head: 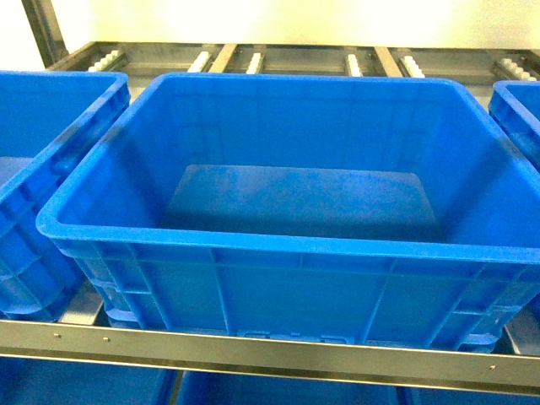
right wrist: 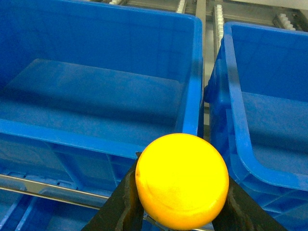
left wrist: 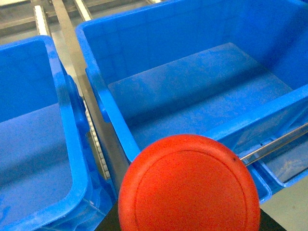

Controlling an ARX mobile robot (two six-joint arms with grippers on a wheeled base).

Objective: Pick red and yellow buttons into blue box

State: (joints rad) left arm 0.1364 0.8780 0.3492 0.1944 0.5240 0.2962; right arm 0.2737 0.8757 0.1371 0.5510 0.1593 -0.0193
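The blue box (head: 291, 245) filled most of the head view, a deep crate with a thick rolled rim and ribbed outer walls, its floor bare and nothing lying inside it. It sat on a metal roller rack (head: 253, 61), whose white rollers showed at the far side and whose steel front rail (head: 253, 348) ran along just below the box's near wall. A second blue crate (head: 38, 169) stood just beside it on the left, and the corner of a third crate (head: 516, 114) showed at the far right. Neither arm appeared in the head view. In the left wrist view, the red button (left wrist: 188, 185) showed as a broad round cap low in the frame, over the near left corner of the box; the left gripper itself was hidden behind that cap, so I cannot tell how its jaws stood. In the right wrist view, the right gripper (right wrist: 182, 204) was pinching the yellow button (right wrist: 182, 180), one dark finger (right wrist: 122, 204) pressed against each side below the cap, held on the near side of the box's near rim, close to its right corner and the neighbouring crate.
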